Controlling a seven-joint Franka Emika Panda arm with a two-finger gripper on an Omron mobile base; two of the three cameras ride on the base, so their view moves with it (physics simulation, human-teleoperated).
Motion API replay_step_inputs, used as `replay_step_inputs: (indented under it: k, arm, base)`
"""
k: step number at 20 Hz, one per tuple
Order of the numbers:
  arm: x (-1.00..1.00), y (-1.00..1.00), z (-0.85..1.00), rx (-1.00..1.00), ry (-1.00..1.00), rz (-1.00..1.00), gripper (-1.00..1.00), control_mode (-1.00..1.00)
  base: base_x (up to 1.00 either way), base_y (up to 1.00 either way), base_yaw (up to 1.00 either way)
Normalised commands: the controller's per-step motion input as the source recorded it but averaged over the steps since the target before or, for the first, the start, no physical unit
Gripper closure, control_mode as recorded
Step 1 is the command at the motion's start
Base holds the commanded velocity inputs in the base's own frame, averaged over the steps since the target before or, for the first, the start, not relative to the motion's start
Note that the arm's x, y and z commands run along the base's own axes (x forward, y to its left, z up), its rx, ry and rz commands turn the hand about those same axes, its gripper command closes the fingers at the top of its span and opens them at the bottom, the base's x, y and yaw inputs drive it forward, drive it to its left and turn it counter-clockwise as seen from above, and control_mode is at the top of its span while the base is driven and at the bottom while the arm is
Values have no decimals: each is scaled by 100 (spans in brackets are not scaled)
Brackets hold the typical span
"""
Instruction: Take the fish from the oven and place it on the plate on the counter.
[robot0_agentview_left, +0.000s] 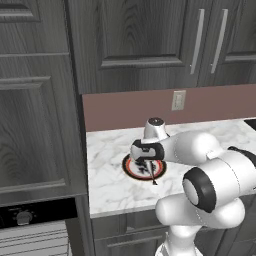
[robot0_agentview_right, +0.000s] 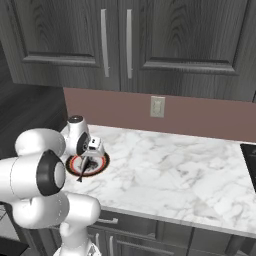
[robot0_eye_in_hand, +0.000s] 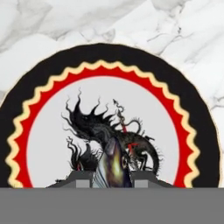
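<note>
Hand (robot0_eye_in_hand: 112, 183) clamped on the fish (robot0_eye_in_hand: 113, 168) at six o'clock over the plate (robot0_eye_in_hand: 52, 87). Lower gently toward centre, then release above the tabletop (robot0_agentview_left: 110, 185).

Plate (robot0_agentview_left: 144, 167) on the counter (robot0_agentview_left: 110, 180), fish (robot0_eye_in_hand: 113, 168) above its centre, oven (robot0_agentview_left: 30, 230) lower left.

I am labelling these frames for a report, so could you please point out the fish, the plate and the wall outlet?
fish (robot0_eye_in_hand: 113, 168), hand view: its shiny body between the fingertips.
plate (robot0_eye_in_hand: 48, 83), hand view: the dark outer edge, upper left.
wall outlet (robot0_agentview_right: 157, 106), right base view: middle of its cover plate.
</note>
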Motion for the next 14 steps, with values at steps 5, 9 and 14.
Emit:
replay_step_inputs:
  k: [5, 9, 14]
  arm:
    - [42, 4, -7, 0, 0, 0, 100, -100]
    - [35, 9, -3, 0, 0, 0, 100, -100]
    - [17, 9, -3, 0, 0, 0, 100, -100]
  base:
    - [0, 0, 0]
    - [0, 0, 0]
    - [0, 0, 0]
